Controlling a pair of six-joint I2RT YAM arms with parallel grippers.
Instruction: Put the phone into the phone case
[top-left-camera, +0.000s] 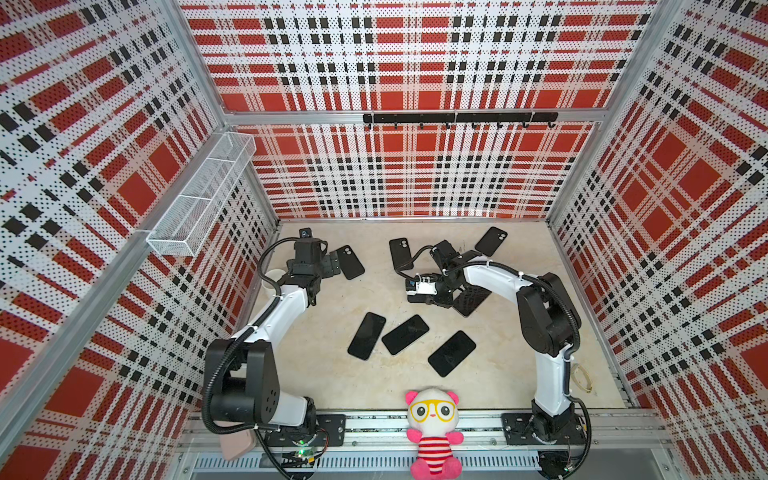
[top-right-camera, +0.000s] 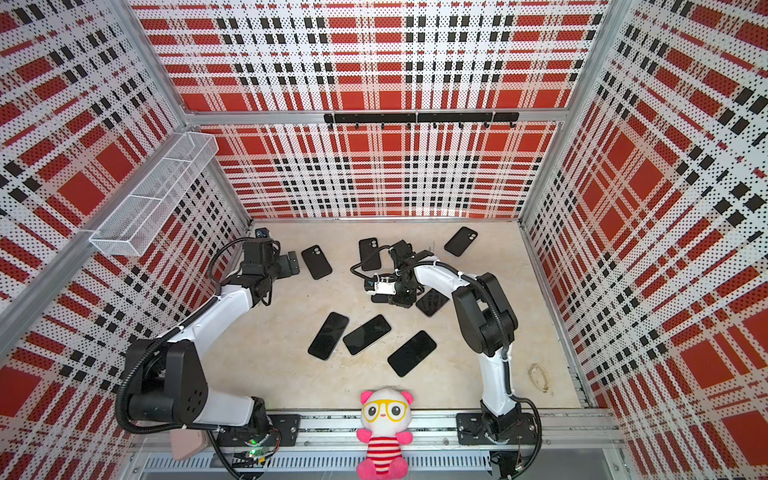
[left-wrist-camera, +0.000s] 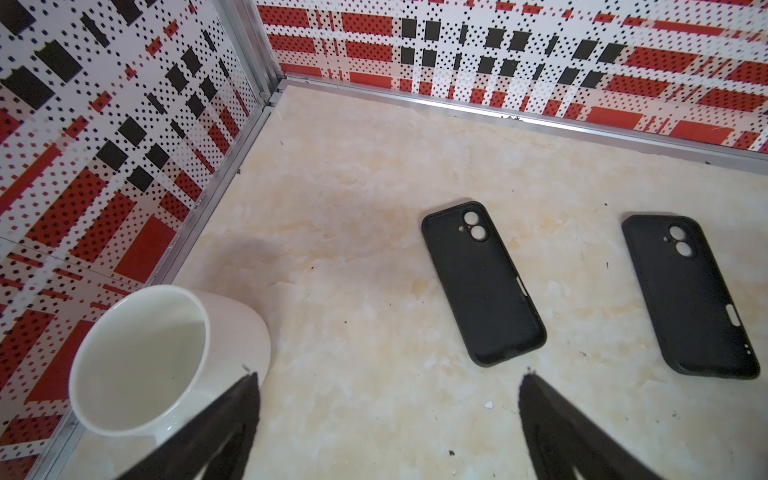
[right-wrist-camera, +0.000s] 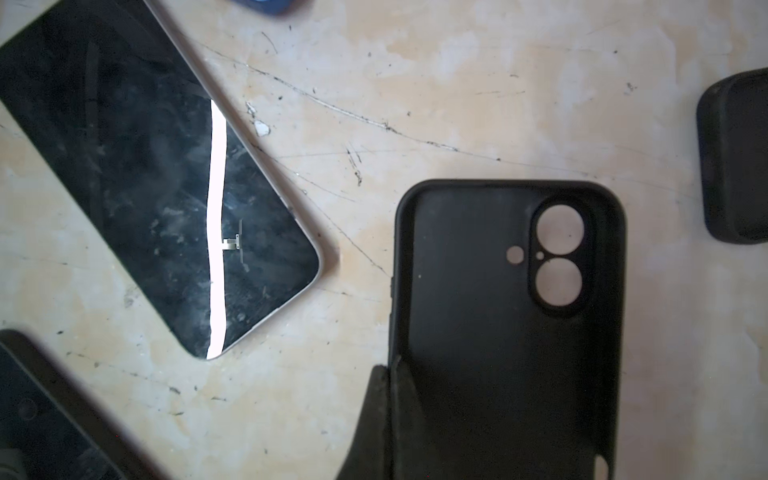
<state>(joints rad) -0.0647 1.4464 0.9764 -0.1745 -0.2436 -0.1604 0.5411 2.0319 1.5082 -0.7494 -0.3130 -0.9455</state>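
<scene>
In the right wrist view my right gripper (right-wrist-camera: 388, 368) is shut on the side wall of a black phone case (right-wrist-camera: 498, 316), its hollow side towards the camera. Beside that case a dark-screened phone (right-wrist-camera: 158, 187) (top-left-camera: 471, 300) (top-right-camera: 432, 302) lies flat on the table; the top views show it beneath the right wrist. My left gripper (left-wrist-camera: 389, 378) (top-left-camera: 330, 264) stands wide open over bare table at the back left. Just beyond its fingertips lie two empty black cases (left-wrist-camera: 482, 286) (left-wrist-camera: 690, 299).
Three more phones (top-left-camera: 367, 336) (top-left-camera: 405, 334) (top-left-camera: 451, 353) lie face up in the middle. Another case (top-left-camera: 491, 241) lies at the back right. A white mug (left-wrist-camera: 158, 357) stands by the left wall. A plush panda (top-left-camera: 434, 432) sits at the front rail, and glasses (top-left-camera: 582, 376) lie front right.
</scene>
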